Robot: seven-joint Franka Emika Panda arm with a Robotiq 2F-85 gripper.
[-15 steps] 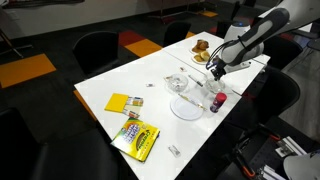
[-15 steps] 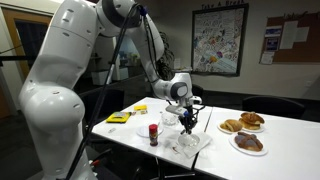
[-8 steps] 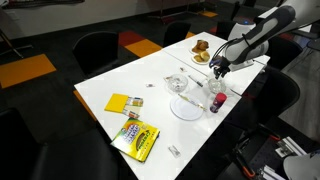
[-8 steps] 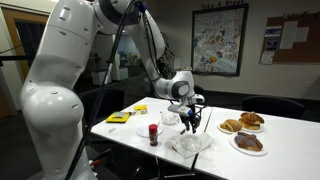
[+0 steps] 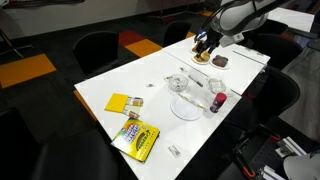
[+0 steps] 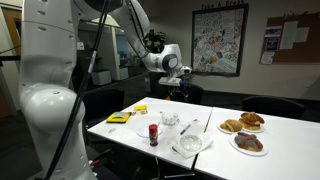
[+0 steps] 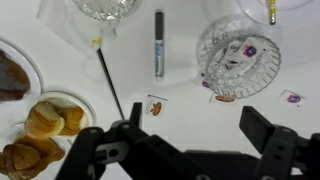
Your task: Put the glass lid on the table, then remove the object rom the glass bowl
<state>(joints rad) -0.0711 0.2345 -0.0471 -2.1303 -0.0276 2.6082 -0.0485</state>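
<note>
glass lid is seemingly being rested on table; glass bowl is not yet being emptied; gripper is being held spread, empty.

The table is a white rectangular top. The glass bowl is small, round, clear and faceted. It stands upright about midway between the long edges, well away from every corner. In the wrist view the glass lid lies clearly apart from it

White table bearing bowl, pastries, yellow packet
</note>
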